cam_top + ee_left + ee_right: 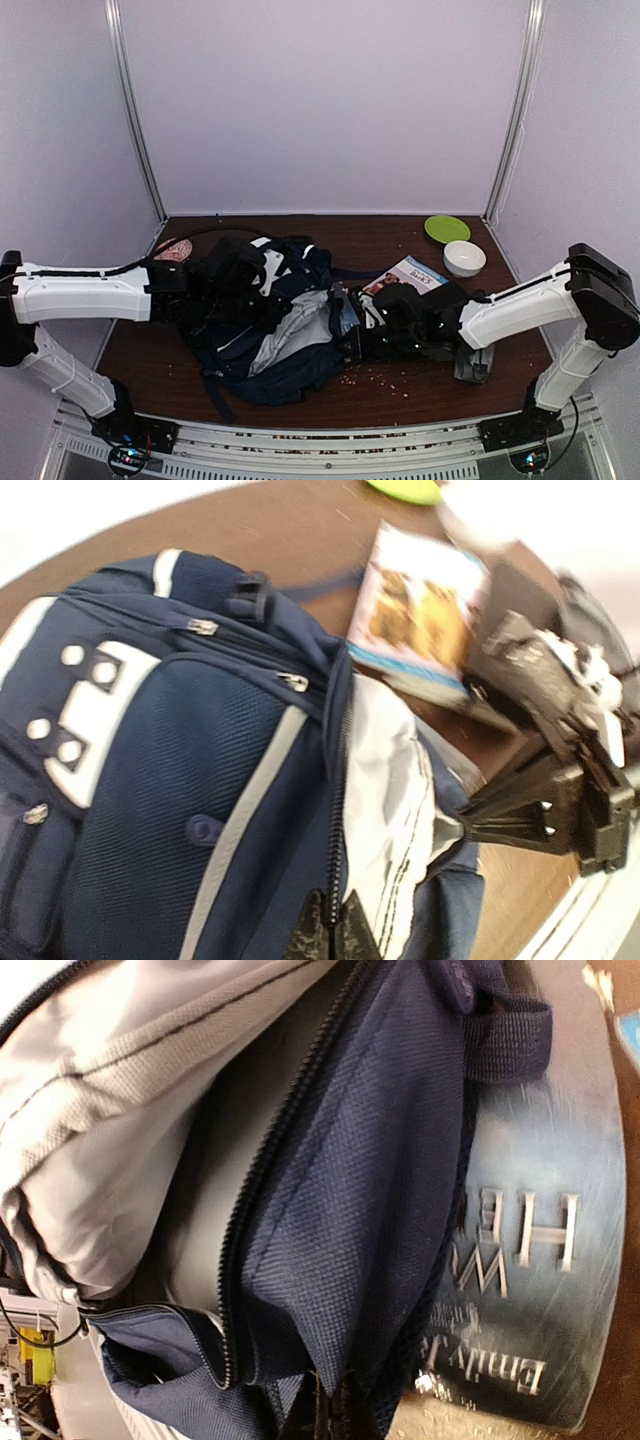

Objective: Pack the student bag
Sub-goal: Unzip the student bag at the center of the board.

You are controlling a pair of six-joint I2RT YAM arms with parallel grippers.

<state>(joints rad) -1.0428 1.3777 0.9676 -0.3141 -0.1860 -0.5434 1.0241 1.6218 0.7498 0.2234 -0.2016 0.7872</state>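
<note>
The table [430, 395] is being occupied from its centre out toward nine o'clock by the bag [262, 368]. The bag is lying flat, with its main zip undone and its pale grey inside being exposed. It is being approached by the left arm [85, 293] from nine o'clock and by the right arm [515, 310] from four o'clock.

A picture book [408, 275] is lying at two o'clock of the bag, just beside it. A blue-grey book [540, 1260] with raised lettering is being overlapped by the bag's navy edge at three o'clock. A white bowl [464, 258] is sitting at two o'clock on the table, and a green plate [447, 228] is sitting just beyond it toward twelve.

The zip edge of the bag's opening is being pinched by the clenched left gripper [329, 930]. The opposite navy flap is being clamped by the right gripper [325, 1410], whose fingers are pressed together on the fabric.
</note>
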